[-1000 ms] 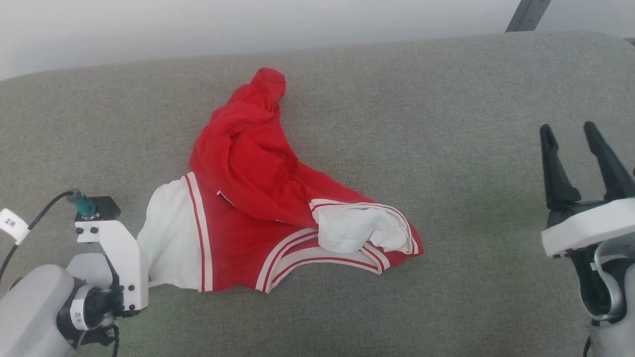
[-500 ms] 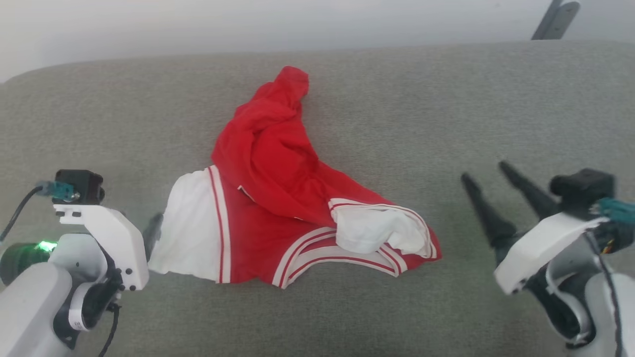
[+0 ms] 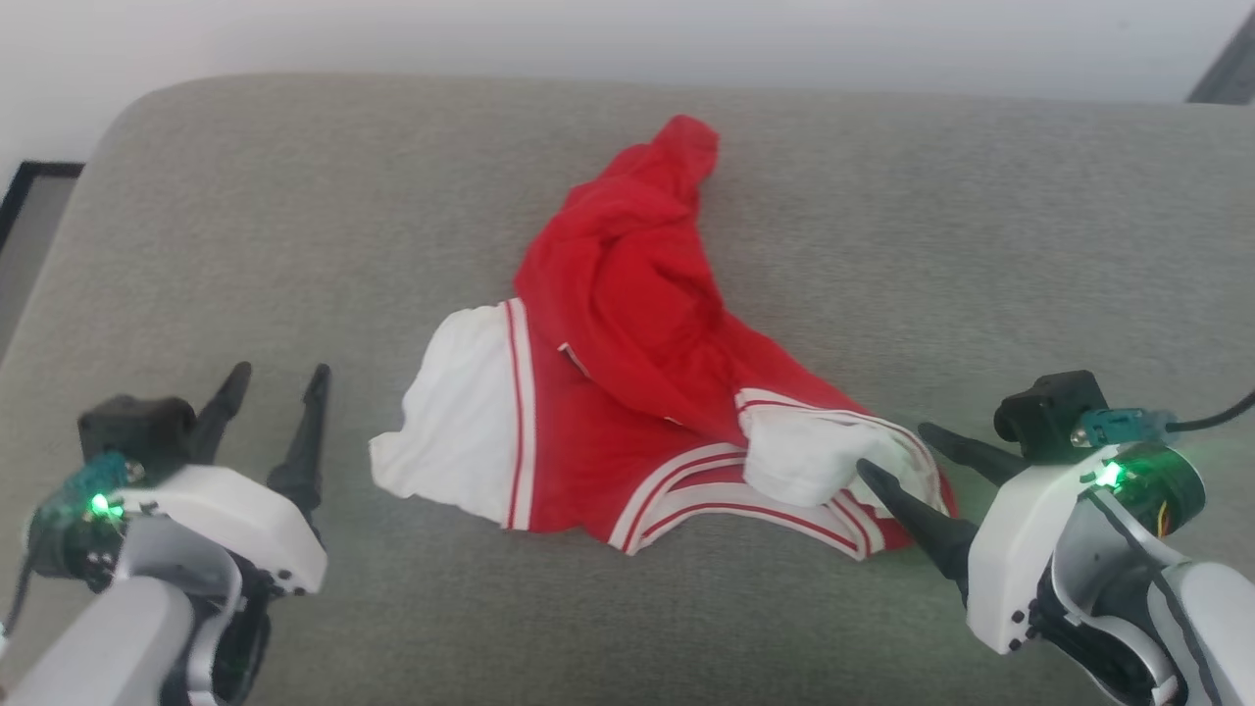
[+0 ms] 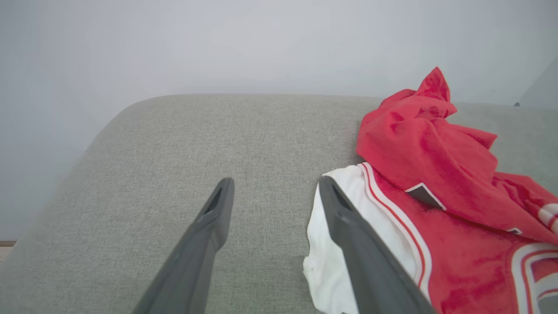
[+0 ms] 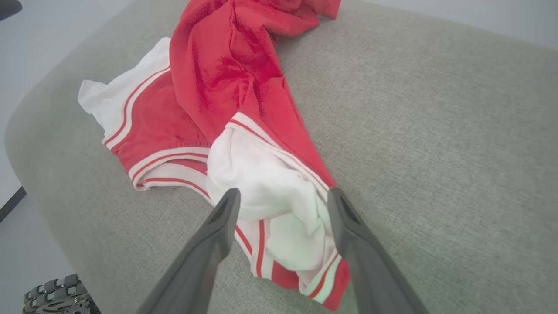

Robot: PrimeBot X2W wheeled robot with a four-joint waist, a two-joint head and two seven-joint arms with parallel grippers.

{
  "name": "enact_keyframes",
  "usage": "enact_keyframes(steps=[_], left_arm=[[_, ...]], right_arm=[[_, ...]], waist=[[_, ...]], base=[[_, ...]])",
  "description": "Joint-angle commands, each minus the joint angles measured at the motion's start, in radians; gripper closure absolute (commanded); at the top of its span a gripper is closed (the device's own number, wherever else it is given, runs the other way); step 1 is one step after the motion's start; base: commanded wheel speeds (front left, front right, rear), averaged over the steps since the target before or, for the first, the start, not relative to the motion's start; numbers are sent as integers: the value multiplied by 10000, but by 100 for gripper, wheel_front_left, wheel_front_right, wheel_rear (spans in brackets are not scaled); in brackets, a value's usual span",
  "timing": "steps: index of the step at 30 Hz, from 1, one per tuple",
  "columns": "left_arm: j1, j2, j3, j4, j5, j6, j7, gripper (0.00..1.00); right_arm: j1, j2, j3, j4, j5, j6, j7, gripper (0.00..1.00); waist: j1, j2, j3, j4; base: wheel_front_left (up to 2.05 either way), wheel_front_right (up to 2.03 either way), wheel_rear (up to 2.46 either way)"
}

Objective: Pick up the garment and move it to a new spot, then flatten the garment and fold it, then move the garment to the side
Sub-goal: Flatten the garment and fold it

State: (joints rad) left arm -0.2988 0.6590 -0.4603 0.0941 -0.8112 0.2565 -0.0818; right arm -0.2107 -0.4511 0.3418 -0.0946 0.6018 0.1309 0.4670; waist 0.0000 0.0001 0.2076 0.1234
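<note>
With the garment (image 3: 627, 392) lying crumpled midway on the grey cushion (image 3: 294, 196), the right gripper (image 3: 894, 449), spread and empty, is bracketing its near-right white sleeve (image 5: 261, 183) and should be biting deep, while the left gripper (image 3: 279, 372) is hovering spread, empty, just left.

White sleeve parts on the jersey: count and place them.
2. On the jersey, one white sleeve part lies flat at the left end; the other is bunched at the right end, by the right gripper. Folds may hide more.
</note>
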Motion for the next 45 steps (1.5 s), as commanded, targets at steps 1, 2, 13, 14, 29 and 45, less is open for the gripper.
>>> enact_keyframes(steps=[1, 2, 13, 14, 29, 45], left_arm=[[204, -164, 35, 54, -5, -18, -314, 0], [239, -232, 49, 78, 95, -41, -603, 0], [543, -1309, 384, 536, 455, -306, -1783, 0], [554, -1386, 443, 563, 496, -326, -1801, 0], [914, -2134, 1575, 647, 1178, -1017, -1843, 0], [777, -2353, 1747, 1007, 1607, -1511, -1845, 0]], right_arm=[[-102, -73, 26, -4, 107, -3, 126, 0], [-162, -145, 55, 30, 128, -3, 215, 0], [-699, -510, 421, 777, 53, -3, 690, 100], [-735, -480, 426, 833, 90, -3, 663, 100], [-1285, -770, -1766, 1647, 326, -3, 30, 100], [-1722, -562, -4662, 5557, -518, -5, -372, 100]], waist=[[0, -1, 101, 285], [0, -1, 132, 394], [0, -1, 382, 1261], [0, -1, 387, 1283], [0, -1, 332, 1164], [0, -1, 275, 1255]], base=[[0, 0, 0], [0, 0, 0], [0, 0, 0], [0, 0, 0], [0, 0, 0], [0, 0, 0]])
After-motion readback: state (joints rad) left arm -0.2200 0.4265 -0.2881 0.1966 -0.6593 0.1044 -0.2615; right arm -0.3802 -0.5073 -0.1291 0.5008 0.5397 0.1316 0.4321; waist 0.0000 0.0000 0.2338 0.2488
